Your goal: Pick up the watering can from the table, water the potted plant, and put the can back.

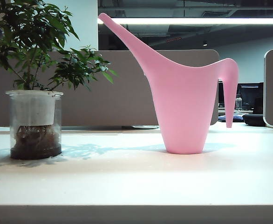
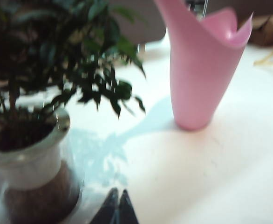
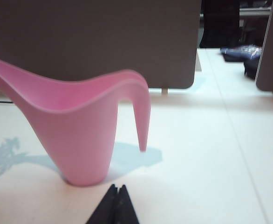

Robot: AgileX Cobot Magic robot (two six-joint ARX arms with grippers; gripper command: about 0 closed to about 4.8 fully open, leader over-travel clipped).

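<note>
The pink watering can (image 1: 185,100) stands upright on the off-white table (image 1: 136,182), spout up to the left, handle curving down on the right. The potted plant (image 1: 35,121), a leafy green shrub in a clear pot, stands apart at the left. Only a bit of my left arm shows in the exterior view, at the left edge. In the left wrist view my left gripper (image 2: 118,192) is shut and empty, well above the table, with the can (image 2: 199,70) farther off. In the right wrist view my right gripper (image 3: 118,187) is shut and empty, well above the table and short of the can.
Grey-beige partition panels (image 1: 127,88) stand behind the table. A gap at the right shows dark objects (image 1: 253,119) on a farther desk. The table's thick front edge (image 1: 136,213) runs along the near side.
</note>
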